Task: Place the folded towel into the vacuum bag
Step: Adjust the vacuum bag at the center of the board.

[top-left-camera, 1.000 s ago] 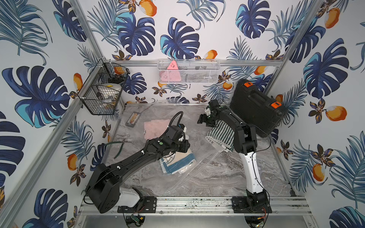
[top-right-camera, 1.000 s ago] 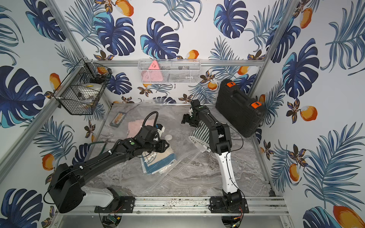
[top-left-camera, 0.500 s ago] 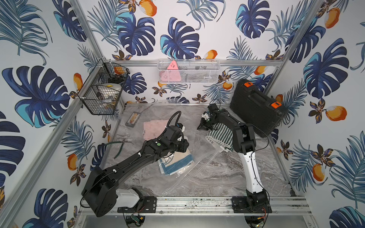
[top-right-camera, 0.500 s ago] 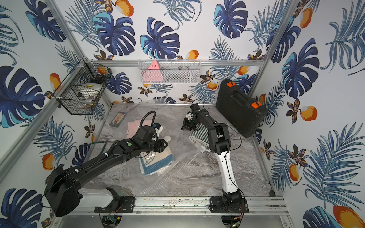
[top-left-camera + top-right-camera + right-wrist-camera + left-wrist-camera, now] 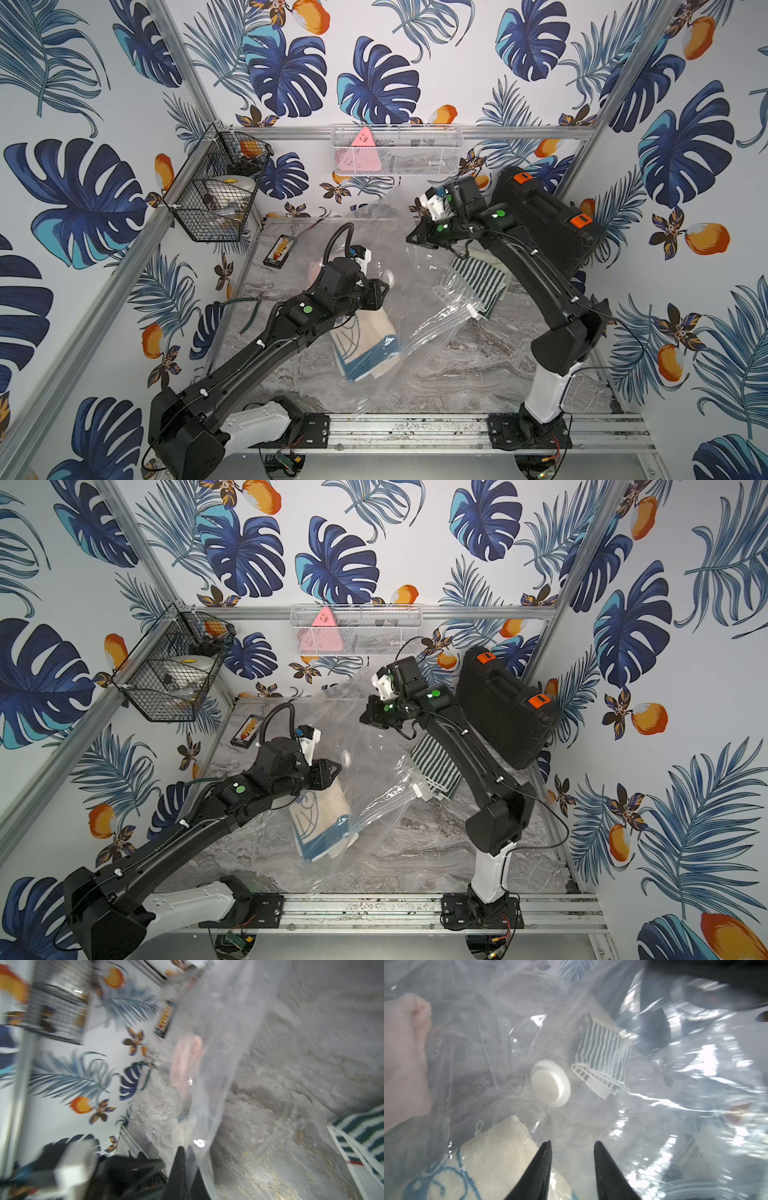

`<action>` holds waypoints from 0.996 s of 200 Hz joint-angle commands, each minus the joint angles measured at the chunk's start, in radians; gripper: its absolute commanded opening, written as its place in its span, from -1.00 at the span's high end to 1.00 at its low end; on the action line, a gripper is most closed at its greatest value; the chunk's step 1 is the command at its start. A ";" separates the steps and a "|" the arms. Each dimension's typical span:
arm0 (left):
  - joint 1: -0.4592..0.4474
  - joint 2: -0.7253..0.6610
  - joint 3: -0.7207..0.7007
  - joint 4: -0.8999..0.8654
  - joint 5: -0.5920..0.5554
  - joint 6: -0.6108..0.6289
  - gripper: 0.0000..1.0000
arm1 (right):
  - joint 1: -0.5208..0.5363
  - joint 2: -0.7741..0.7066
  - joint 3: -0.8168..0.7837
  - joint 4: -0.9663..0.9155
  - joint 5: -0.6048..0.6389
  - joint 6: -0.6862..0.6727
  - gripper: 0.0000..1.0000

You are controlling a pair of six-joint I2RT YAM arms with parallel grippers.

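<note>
Two arms meet over the vacuum bag (image 5: 419, 291), which sprawls across the centre of both top views; the right gripper (image 5: 186, 1152), jaws pinched shut on a raised fold of plastic, lifts it at upper centre; the left gripper (image 5: 572, 1145), jaws apart and empty, sits outside the bag; the folded towel (image 5: 365, 340) lies at lower centre, within the plastic, near the round white valve (image 5: 550, 1082).
</note>
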 commanded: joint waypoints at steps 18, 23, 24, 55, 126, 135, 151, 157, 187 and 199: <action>0.001 -0.026 -0.001 0.016 0.018 -0.012 0.22 | 0.038 0.003 0.043 -0.083 0.013 0.014 1.00; 0.001 -0.026 -0.004 0.014 0.019 -0.012 0.22 | 0.033 0.017 0.045 -0.106 0.021 0.009 1.00; 0.002 -0.026 -0.003 0.013 0.019 -0.011 0.22 | 0.032 0.020 0.045 -0.109 0.024 0.007 1.00; 0.001 -0.010 -0.012 0.010 0.035 -0.001 0.21 | -0.046 -0.015 -0.159 -0.030 0.074 0.025 1.00; -0.001 0.152 -0.094 0.118 0.066 -0.002 0.21 | -0.199 0.002 -0.652 0.256 -0.038 0.105 1.00; -0.002 0.171 -0.118 0.131 0.042 -0.001 0.22 | -0.194 0.005 -0.693 0.317 -0.017 0.145 1.00; -0.002 0.198 -0.172 0.139 -0.005 -0.007 0.23 | -0.193 0.020 -0.733 0.389 0.012 0.210 1.00; 0.000 0.212 -0.187 0.140 -0.021 -0.009 0.23 | -0.190 0.029 -0.738 0.407 0.017 0.231 1.00; 0.001 0.266 -0.260 0.175 -0.094 -0.051 0.23 | -0.133 0.070 -0.762 0.514 0.049 0.328 1.00; 0.006 0.296 -0.262 0.156 -0.149 -0.055 0.23 | -0.107 0.081 -0.782 0.571 0.073 0.378 1.00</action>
